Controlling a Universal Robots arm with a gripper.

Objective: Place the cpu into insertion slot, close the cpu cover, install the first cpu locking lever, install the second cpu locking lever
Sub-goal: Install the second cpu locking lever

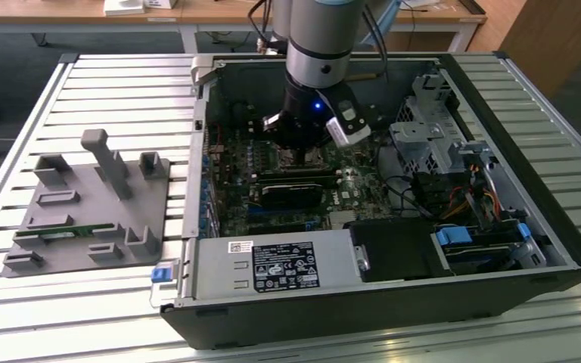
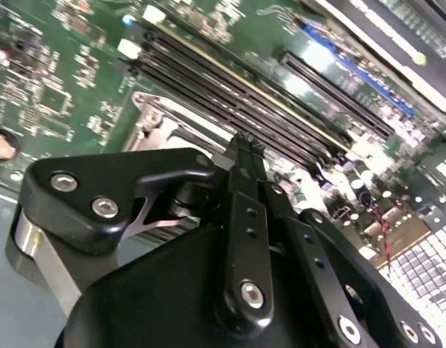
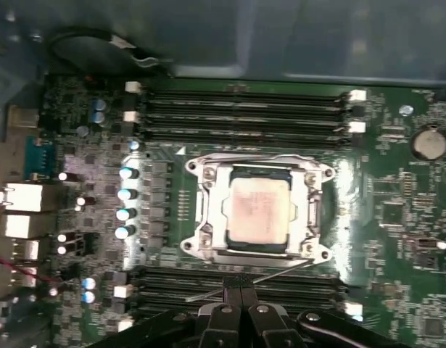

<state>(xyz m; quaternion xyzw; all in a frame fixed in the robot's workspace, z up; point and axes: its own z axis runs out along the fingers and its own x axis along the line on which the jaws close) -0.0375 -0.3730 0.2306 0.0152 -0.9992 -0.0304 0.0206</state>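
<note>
Cpu (image 3: 257,212) seated in insertion slot (image 3: 310,210), cpu cover (image 3: 212,210) down | gripper (image 3: 241,286) fingers pressed together, empty, beside locking lever (image 3: 281,274) | advice: press lever steadily, avoid memory slots (image 3: 237,109).

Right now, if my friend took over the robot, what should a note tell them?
Gripper: fingers pressed together, holding nothing, hovering just beside the socket, inside the computer case.
Cpu: already lying in the insertion slot.
Cpu cover: down around the chip.
Levers: a thin lever by the fingertips still sticks out at a slant, so locking looks unfinished. I can't tell about the other lever.
</note>
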